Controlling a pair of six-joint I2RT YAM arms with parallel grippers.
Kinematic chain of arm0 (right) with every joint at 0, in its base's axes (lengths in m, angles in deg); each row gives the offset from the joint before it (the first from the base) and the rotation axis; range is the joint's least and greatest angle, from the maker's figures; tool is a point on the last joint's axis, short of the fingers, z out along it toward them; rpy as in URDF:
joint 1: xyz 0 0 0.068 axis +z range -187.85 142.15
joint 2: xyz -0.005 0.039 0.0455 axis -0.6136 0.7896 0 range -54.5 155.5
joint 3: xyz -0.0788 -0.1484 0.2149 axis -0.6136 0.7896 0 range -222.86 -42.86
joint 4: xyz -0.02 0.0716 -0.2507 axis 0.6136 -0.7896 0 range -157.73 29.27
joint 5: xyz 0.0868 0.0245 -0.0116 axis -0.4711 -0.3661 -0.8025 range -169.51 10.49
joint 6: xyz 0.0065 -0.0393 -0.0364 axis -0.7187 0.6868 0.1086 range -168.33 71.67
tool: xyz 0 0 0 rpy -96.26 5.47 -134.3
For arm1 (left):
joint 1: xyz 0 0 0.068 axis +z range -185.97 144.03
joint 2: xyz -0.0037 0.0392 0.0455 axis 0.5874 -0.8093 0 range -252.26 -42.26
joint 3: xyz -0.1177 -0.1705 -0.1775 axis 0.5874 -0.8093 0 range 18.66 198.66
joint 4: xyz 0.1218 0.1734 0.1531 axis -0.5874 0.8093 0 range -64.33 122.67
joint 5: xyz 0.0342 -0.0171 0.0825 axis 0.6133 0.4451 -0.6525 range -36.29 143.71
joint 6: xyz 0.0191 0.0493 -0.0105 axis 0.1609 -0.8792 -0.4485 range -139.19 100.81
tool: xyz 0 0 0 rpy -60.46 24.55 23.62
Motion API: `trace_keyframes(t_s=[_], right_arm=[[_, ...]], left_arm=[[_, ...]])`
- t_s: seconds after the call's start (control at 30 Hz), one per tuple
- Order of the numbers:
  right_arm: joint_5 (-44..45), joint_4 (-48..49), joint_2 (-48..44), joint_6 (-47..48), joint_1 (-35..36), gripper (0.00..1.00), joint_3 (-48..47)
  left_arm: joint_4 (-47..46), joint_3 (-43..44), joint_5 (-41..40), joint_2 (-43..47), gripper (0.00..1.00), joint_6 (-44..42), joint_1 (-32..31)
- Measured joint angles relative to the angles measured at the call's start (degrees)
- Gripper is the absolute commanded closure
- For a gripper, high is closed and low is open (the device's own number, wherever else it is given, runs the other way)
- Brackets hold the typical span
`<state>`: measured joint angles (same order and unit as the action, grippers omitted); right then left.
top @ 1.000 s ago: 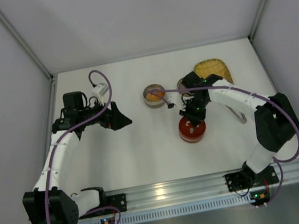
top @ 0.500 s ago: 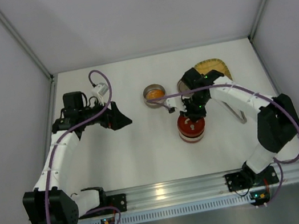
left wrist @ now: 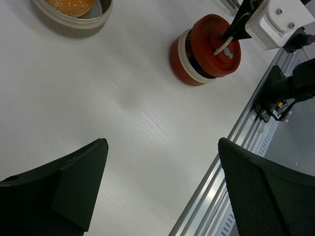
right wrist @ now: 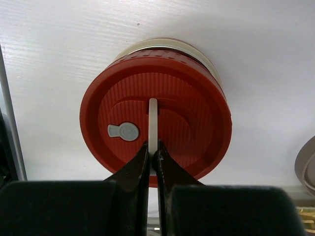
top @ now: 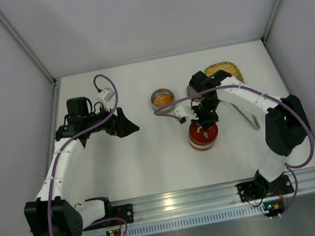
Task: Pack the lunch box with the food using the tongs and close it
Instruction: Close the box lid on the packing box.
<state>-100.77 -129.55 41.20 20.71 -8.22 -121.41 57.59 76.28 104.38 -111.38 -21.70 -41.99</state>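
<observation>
The lunch box point(top: 203, 136) is a red round stack with a pale band, standing mid-table under a red ribbed lid point(right wrist: 192, 123). My right gripper point(right wrist: 153, 150) is shut on the thin white handle point(right wrist: 153, 115) that stands up from the lid. Behind it to the left, an open round tin point(top: 163, 99) holds the round orange food point(top: 164, 98), which also shows in the left wrist view point(left wrist: 69, 5). The silvery tongs point(top: 250, 120) lie on the table to the right, under the right arm. My left gripper point(top: 127, 123) hovers open and empty over bare table at the left.
A yellow woven tray point(top: 224, 71) lies at the back right, partly behind the right arm. Another tin's rim point(right wrist: 305, 164) shows close by the red box. The aluminium rail point(top: 184, 202) runs along the near edge, and white walls enclose the table.
The right wrist has shifted slightly over the red box, keeping its hold on the lid's handle. The left arm has not moved.
</observation>
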Motion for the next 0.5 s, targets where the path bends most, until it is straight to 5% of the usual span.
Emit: trace_keyframes(t_s=[0.5], right_arm=[[0.7,0.9,0.1,2.2,1.6,1.0,3.0]], left_arm=[[-2.0,-1.1,0.5,0.0,0.02,2.0,1.0]])
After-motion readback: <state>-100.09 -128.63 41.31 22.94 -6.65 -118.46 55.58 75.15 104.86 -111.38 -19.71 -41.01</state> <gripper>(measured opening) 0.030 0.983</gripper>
